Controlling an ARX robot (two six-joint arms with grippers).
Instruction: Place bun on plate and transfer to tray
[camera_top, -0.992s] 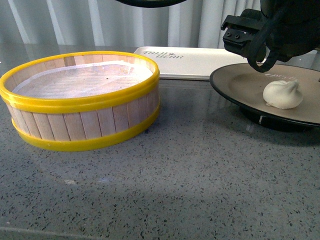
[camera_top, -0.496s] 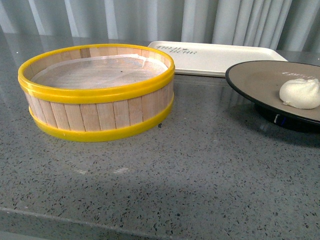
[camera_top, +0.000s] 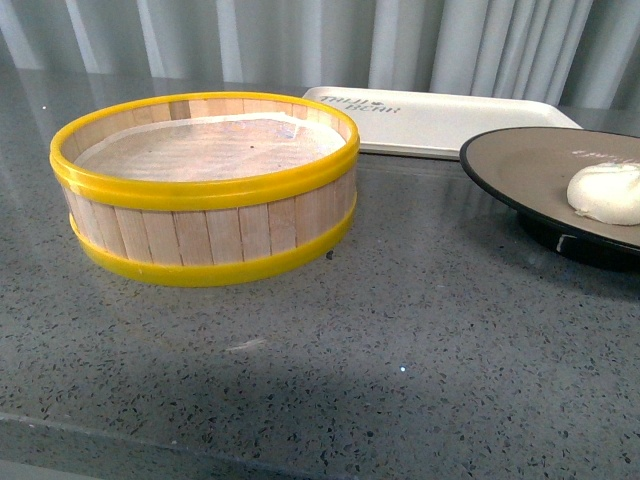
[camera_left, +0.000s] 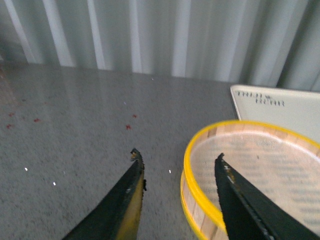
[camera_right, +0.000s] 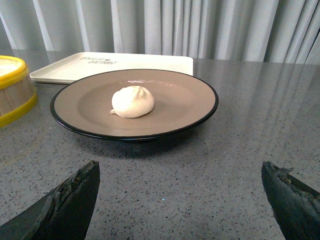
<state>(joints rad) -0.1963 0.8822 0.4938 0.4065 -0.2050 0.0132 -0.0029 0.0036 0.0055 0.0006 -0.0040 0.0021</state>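
Moved: our right gripper (camera_right: 180, 172) has left the front view.
Hands: it and left gripper (camera_left: 177, 156) gape wide, empty.
Bun (camera_right: 132, 101): on plate (camera_right: 200, 107), near front view's right edge.
Grip: plate stiff, slick, we judge; pinch its rim, keep level.
Tray (camera_right: 150, 62): by far edge.

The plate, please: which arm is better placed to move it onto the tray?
Probably the right: the right gripper, open, faces the plate with the bun, while the left gripper sits by the steamer basket.
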